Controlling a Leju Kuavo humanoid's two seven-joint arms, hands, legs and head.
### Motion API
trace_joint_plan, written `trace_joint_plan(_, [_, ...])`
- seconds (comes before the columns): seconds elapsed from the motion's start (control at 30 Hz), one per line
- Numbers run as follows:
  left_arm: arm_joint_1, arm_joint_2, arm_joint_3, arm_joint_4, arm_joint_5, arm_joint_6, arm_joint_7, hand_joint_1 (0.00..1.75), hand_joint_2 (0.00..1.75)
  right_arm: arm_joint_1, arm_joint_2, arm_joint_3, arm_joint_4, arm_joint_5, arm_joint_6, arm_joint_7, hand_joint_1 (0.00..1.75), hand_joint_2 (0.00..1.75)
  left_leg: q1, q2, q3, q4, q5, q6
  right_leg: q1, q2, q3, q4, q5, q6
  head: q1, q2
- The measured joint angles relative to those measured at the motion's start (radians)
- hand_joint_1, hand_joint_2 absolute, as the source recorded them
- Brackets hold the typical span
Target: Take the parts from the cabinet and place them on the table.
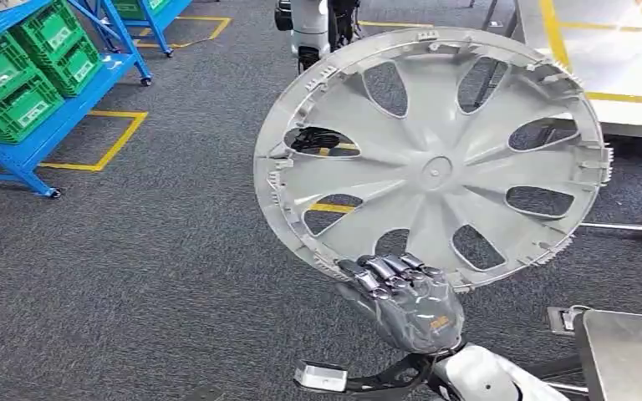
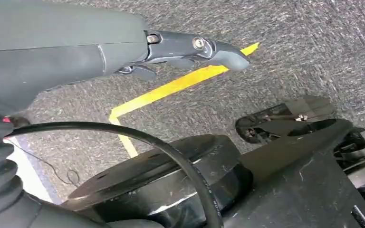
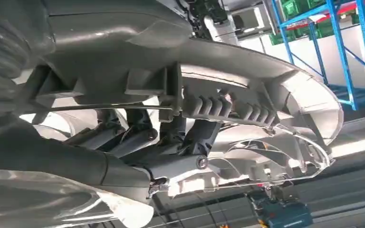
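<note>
head: our right hand grips the lower rim of the round silver-grey plastic wheel cover, raised above grey carpet | left wrist: our left hand, fingers straight, holds nothing | right wrist: fingers clamp the cover's rim

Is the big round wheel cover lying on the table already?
No, the right hand holds the wheel cover by its rim up over the grey carpet, apart from the table.
</note>
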Motion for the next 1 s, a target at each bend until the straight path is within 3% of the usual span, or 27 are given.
trace_joint_plan(0.07, [0.0,0.0,0.0,0.0,0.0,0.0,0.0,0.0,1.75,-0.001,0.0,0.0,0.0,0.0,0.0,0.0,1.75,1.75,-0.001,0.0,0.0,0.004,-0.002,0.002,-0.003,0.0,0.001,-0.003,0.002,0.001,0.0,0.0])
trace_joint_plan(0.1, [0.001,0.003,0.0,0.0,0.0,-0.001,0.0,0.0,1.75,-0.002,0.0,0.002,0.0,0.0,0.0,0.0,1.75,1.75,-0.003,0.0,-0.004,0.01,-0.005,0.012,-0.006,-0.001,0.001,-0.004,0.004,0.006,0.0,0.0])
trace_joint_plan(0.17, [0.001,0.003,0.0,0.0,0.0,-0.003,0.0,0.0,1.75,-0.004,0.001,0.005,0.002,0.0,0.0,0.0,1.75,1.75,-0.004,0.0,-0.004,0.011,-0.007,0.018,-0.006,0.0,0.002,-0.004,0.005,0.008,-0.002,0.0])
trace_joint_plan(0.23, [0.001,0.005,0.0,0.0,0.0,-0.008,0.001,0.0,1.75,-0.007,0.001,0.007,0.002,0.0,-0.001,0.0,1.75,1.75,-0.006,0.0,-0.001,-0.004,0.004,0.027,-0.005,0.0,0.007,-0.013,0.012,0.018,-0.003,0.0])
trace_joint_plan(0.27, [0.0,0.001,0.0,0.0,0.0,-0.012,0.001,0.0,1.75,-0.007,0.002,0.007,0.003,0.0,-0.001,0.0,1.75,1.75,0.01,0.006,0.015,-0.029,0.019,0.025,-0.007,0.002,-0.005,-0.009,0.002,0.018,-0.002,0.0])
trace_joint_plan(0.3, [0.0,0.002,0.0,0.0,0.001,-0.015,0.001,0.0,1.75,-0.01,0.002,0.007,0.004,0.0,-0.001,0.0,1.75,1.75,0.009,0.008,0.018,-0.039,0.024,0.03,-0.003,0.004,-0.014,0.013,-0.018,0.022,0.002,0.0])
trace_joint_plan(0.4, [0.001,0.002,0.0,0.0,0.003,-0.016,0.003,0.0,1.75,-0.013,0.002,0.008,0.008,0.003,-0.001,-0.001,1.75,1.75,0.013,0.009,0.016,-0.038,0.026,0.031,-0.013,0.007,-0.119,0.238,-0.114,0.036,0.003,0.0])
trace_joint_plan(0.43, [0.001,0.002,0.0,0.0,0.003,-0.015,0.006,0.0,1.75,-0.012,0.002,0.008,0.009,0.004,-0.001,-0.002,1.75,1.75,0.015,0.009,0.016,-0.037,0.024,0.028,-0.016,0.006,-0.145,0.283,-0.12,0.041,0.003,0.0])
trace_joint_plan(0.47, [0.001,0.002,0.001,0.0,0.003,-0.014,0.006,0.0,1.75,-0.011,0.002,0.008,0.012,0.004,-0.001,-0.002,1.75,1.75,0.019,0.009,0.017,-0.035,0.022,0.024,-0.02,0.006,-0.146,0.277,-0.102,0.046,0.003,0.0])
trace_joint_plan(0.5, [0.001,0.001,0.001,0.0,0.003,-0.014,0.006,0.0,1.75,-0.011,0.002,0.009,0.014,0.004,-0.001,-0.003,1.75,1.75,0.024,0.009,0.018,-0.031,0.018,0.018,-0.024,0.006,-0.12,0.225,-0.063,0.051,0.003,0.0])
trace_joint_plan(0.57, [0.001,0.002,0.002,0.0,0.004,-0.013,0.006,0.0,1.75,-0.014,0.002,0.009,0.014,0.005,-0.001,-0.003,1.75,1.75,0.037,0.005,0.02,-0.014,0.003,-0.004,-0.036,-0.002,-0.027,0.042,0.025,0.066,0.003,0.0])
trace_joint_plan(0.6, [0.0,0.007,0.002,0.0,0.004,-0.013,0.006,0.0,1.75,-0.016,0.002,0.009,0.016,0.005,-0.002,-0.003,1.75,1.75,0.034,0.005,0.017,-0.007,-0.005,-0.018,-0.03,-0.002,-0.011,0.016,-0.01,0.075,0.005,0.0])
trace_joint_plan(0.63, [-0.001,0.01,0.002,0.0,0.004,-0.012,0.006,0.0,1.75,-0.018,0.002,0.01,0.016,0.005,-0.002,-0.003,1.75,1.75,0.03,0.003,0.011,0.007,-0.01,-0.026,-0.029,0.008,0.0,0.012,-0.005,0.051,0.014,0.0])
trace_joint_plan(0.67, [-0.001,0.009,0.002,0.0,0.004,-0.013,0.006,0.0,1.75,-0.016,0.002,0.01,0.016,0.006,-0.002,-0.003,1.75,1.75,0.028,0.004,0.011,0.004,-0.009,-0.027,-0.028,0.007,-0.005,0.018,-0.009,0.035,0.007,0.0])
trace_joint_plan(0.77, [-0.002,0.008,0.002,0.0,0.004,-0.013,0.007,0.0,1.75,-0.014,0.002,0.01,0.016,0.004,-0.002,0.0,1.75,1.75,0.034,0.004,0.017,0.002,-0.014,-0.036,-0.025,0.011,-0.008,0.027,-0.012,0.007,-0.003,0.0])
trace_joint_plan(0.8, [-0.002,0.008,0.002,0.0,0.004,-0.013,0.007,0.0,1.75,-0.015,0.002,0.01,0.016,0.004,-0.002,0.0,1.75,1.75,0.033,0.003,0.007,0.028,-0.039,-0.032,-0.024,0.011,-0.008,0.026,-0.011,-0.002,-0.006,0.0])
trace_joint_plan(0.87, [-0.002,0.008,0.002,0.0,0.004,-0.013,0.007,0.0,1.75,-0.016,0.003,0.01,0.016,0.005,-0.002,0.0,1.75,1.75,0.022,0.001,-0.062,0.183,-0.126,-0.024,-0.017,0.011,-0.012,0.026,-0.009,-0.011,-0.012,0.0])
trace_joint_plan(0.9, [-0.005,0.008,0.003,0.0,0.005,-0.013,0.007,0.0,1.75,-0.016,0.003,0.01,0.016,0.006,-0.002,-0.001,1.75,1.75,0.016,-0.001,-0.099,0.266,-0.16,-0.021,-0.012,0.01,-0.014,0.026,-0.009,-0.015,-0.013,0.0])
trace_joint_plan(0.93, [-0.009,0.01,0.004,0.0,0.005,-0.013,0.007,0.0,1.75,-0.015,0.003,0.01,0.017,0.006,-0.002,-0.002,1.75,1.75,0.009,-0.002,-0.122,0.324,-0.176,-0.015,-0.007,0.01,-0.014,0.026,-0.009,-0.017,-0.013,0.0])
trace_joint_plan(0.97, [-0.01,0.009,0.004,0.0,0.005,-0.014,0.007,0.0,1.75,-0.015,0.003,0.011,0.017,0.006,-0.002,-0.002,1.75,1.75,0.001,-0.002,-0.123,0.335,-0.166,-0.007,-0.002,0.011,-0.013,0.027,-0.008,-0.018,-0.012,0.0])
trace_joint_plan(1.0, [-0.01,0.008,0.004,0.0,0.005,-0.013,0.007,0.0,1.75,-0.015,0.003,0.011,0.017,0.006,-0.002,-0.002,1.75,1.75,-0.005,-0.003,-0.107,0.301,-0.134,0.005,0.002,0.013,-0.012,0.027,-0.008,-0.019,-0.013,0.0])
